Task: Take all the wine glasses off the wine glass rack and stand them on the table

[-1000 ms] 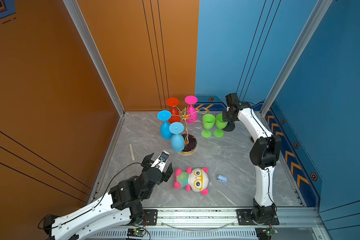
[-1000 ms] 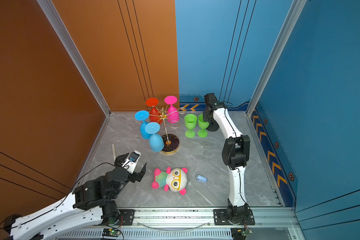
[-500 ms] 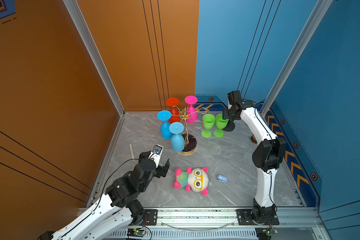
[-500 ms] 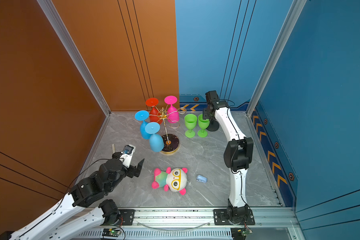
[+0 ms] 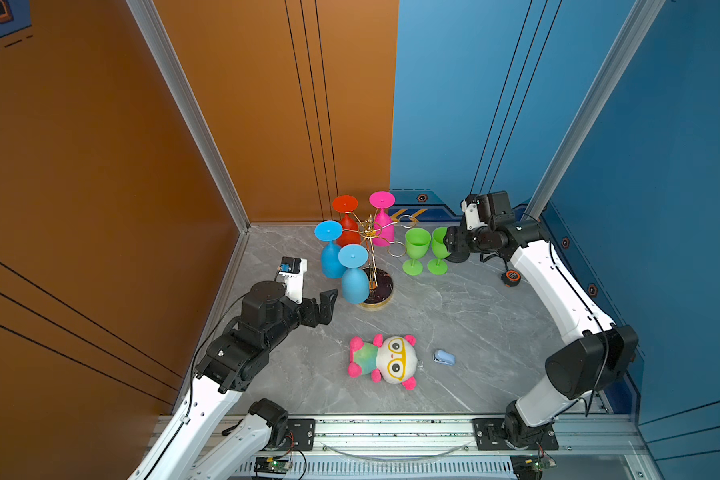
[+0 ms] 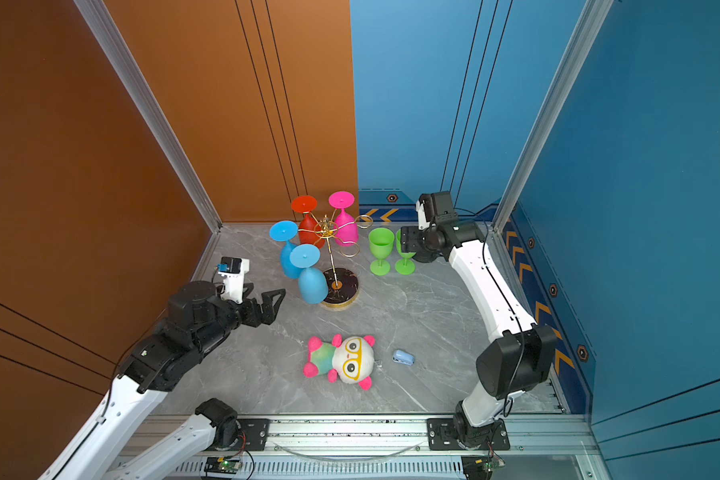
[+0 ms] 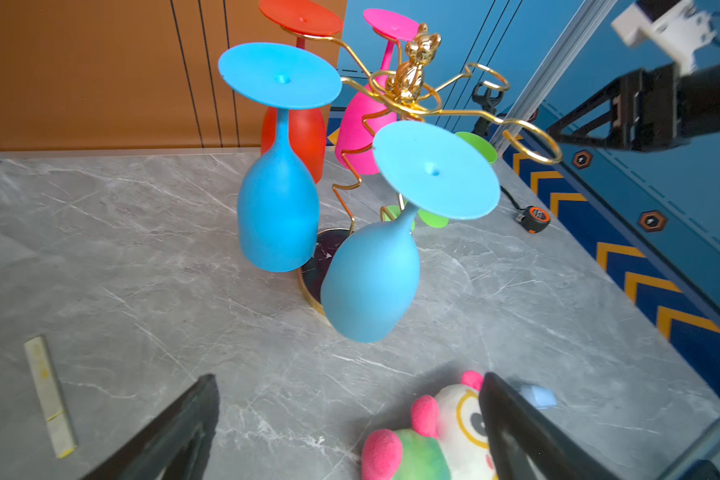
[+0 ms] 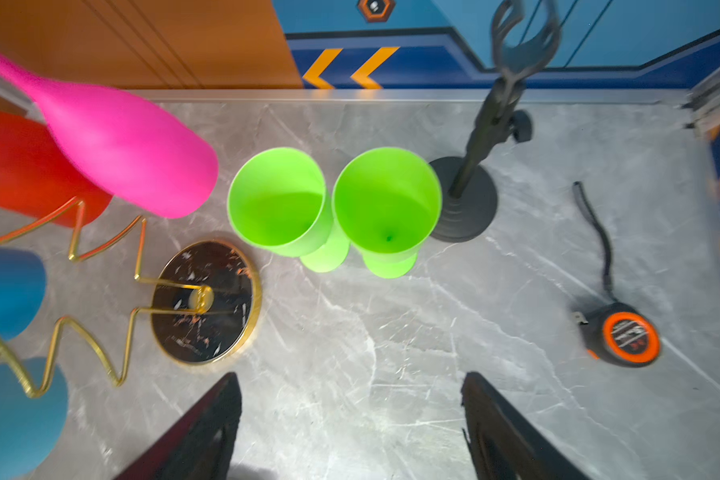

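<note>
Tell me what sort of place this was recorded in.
Probably a purpose-built robot test cell, not a home: left arm and right arm bolted to an aluminium rail, orange wall and blue wall, props like a plush toy and the wine glass rack.

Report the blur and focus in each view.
Right wrist view: the pink glass is smeared and the black stand goes soft toward its top, while the green glasses are sharp. Left wrist view: the blue glasses are crisp, the white camera mount beyond is blurred. Both top views: sharp, evenly lit, only soft shadows.
</note>
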{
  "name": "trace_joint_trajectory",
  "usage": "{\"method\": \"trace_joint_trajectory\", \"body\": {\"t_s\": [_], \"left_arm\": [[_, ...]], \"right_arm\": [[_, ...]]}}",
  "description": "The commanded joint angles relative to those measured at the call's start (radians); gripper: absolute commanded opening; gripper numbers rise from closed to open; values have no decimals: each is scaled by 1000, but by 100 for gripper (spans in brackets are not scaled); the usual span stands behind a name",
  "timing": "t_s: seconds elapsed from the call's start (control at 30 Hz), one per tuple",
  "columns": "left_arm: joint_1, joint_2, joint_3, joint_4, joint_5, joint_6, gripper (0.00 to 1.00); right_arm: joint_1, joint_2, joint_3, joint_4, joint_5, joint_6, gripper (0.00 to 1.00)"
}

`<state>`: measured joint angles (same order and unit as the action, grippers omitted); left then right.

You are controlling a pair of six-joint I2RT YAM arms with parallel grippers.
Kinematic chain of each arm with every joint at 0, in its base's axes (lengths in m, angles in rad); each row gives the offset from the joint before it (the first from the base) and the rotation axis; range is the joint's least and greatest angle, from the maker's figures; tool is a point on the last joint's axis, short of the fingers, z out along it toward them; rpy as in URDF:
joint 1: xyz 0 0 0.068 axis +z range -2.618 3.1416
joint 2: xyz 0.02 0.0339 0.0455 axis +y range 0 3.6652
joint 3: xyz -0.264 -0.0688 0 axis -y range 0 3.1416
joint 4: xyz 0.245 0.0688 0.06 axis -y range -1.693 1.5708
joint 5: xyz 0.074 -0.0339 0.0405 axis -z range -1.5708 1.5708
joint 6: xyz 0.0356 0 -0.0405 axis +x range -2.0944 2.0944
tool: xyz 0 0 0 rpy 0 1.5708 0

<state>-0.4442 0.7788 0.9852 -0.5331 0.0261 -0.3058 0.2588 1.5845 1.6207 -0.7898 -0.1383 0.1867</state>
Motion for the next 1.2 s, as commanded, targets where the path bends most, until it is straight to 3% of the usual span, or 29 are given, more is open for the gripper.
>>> {"method": "trace_joint_trajectory", "body": {"t_s": [0.0,0.33,0.63,1.17], "left_arm": [[16,33,38,15,123,-88,95],[99,116,98,144,303,-312,87],[245,168,4,369,495,-560,65],[258,283,38,397,643,-606,47]], "right_arm": [[18,-95,-109,104,-167,0,84],[48,-265,-322,156,-221,-16,83],[60,-331,-408,196,-247,11,83],[73,-344,-442,197,-242,18,82]]}}
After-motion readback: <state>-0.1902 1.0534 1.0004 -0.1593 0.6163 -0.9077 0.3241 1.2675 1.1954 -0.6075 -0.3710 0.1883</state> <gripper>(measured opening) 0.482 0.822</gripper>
